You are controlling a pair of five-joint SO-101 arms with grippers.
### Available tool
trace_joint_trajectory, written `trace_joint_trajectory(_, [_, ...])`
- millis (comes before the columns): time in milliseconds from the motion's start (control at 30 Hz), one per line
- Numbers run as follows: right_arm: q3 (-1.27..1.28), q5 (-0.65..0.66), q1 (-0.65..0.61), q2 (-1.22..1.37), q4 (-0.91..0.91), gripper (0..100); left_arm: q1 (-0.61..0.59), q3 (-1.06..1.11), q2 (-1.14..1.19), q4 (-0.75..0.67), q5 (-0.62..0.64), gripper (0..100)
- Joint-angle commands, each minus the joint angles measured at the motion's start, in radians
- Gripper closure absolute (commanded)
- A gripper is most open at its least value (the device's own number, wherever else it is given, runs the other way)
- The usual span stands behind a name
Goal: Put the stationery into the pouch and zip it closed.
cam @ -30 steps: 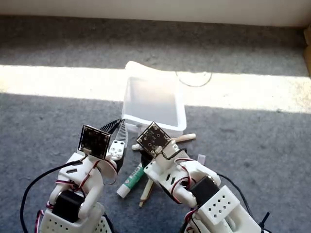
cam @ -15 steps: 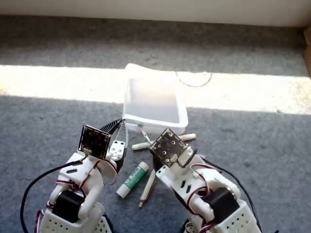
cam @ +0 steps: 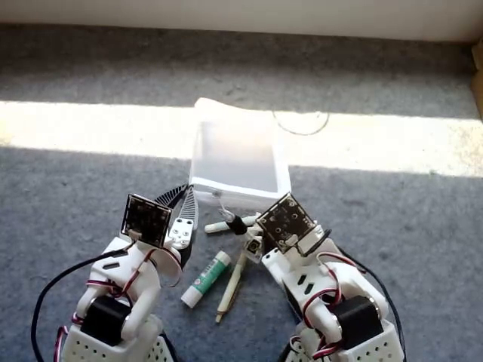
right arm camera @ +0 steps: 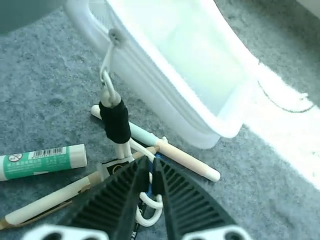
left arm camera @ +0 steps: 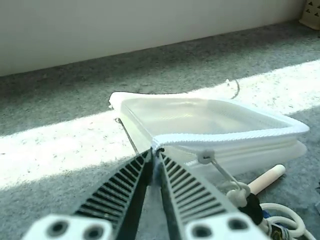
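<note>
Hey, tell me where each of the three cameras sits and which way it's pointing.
High view: fixed overhead, looking down on the pouch; the left arm and right arm show from behind.
Left wrist view: on the left arm, looking along the left gripper, shut on the pouch's corner.
Right wrist view: on the right arm, looking down past the right gripper, shut on the pull cord beside the glue stick.
Shared: both wrist views see the pouch and pull cord.

Grey carpet (cam: 392,226), a bright sunlit band (cam: 90,124) cast across the carpet, a thin looped thread (cam: 302,133) laid on the carpet in that band, a pale wall (cam: 226,11) met at the carpet's far edge.
</note>
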Motion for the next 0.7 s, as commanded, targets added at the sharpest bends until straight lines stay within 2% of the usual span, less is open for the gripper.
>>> trace_joint_trajectory(0, [-0.048,0.003,0.015,-0.013,0.005,98.5,-0.015,-0.018,-0.007,-0.025,-0.005,98])
trace_joint_trajectory(67, [-0.048,-0.031,-0.016,-0.013,0.007,94.6,-0.015,-0.018,-0.007,-0.025,-0.005,98])
trace_joint_trajectory(167, [-0.047,-0.13,-0.071,-0.013,0.008,81.7,-0.015,-0.018,-0.007,-0.025,-0.005,98])
trace_joint_trajectory(267, [-0.047,-0.129,-0.156,-0.013,0.008,71.7,-0.015,-0.018,-0.007,-0.025,-0.005,98])
trace_joint_trajectory(433, [-0.045,-0.129,-0.298,-0.01,-0.004,71.2,-0.013,-0.018,-0.007,-0.025,-0.005,98])
trace_joint_trajectory(667, [0.085,-0.132,-0.309,-0.01,-0.197,71.2,-0.01,-0.018,-0.007,-0.025,-0.006,98])
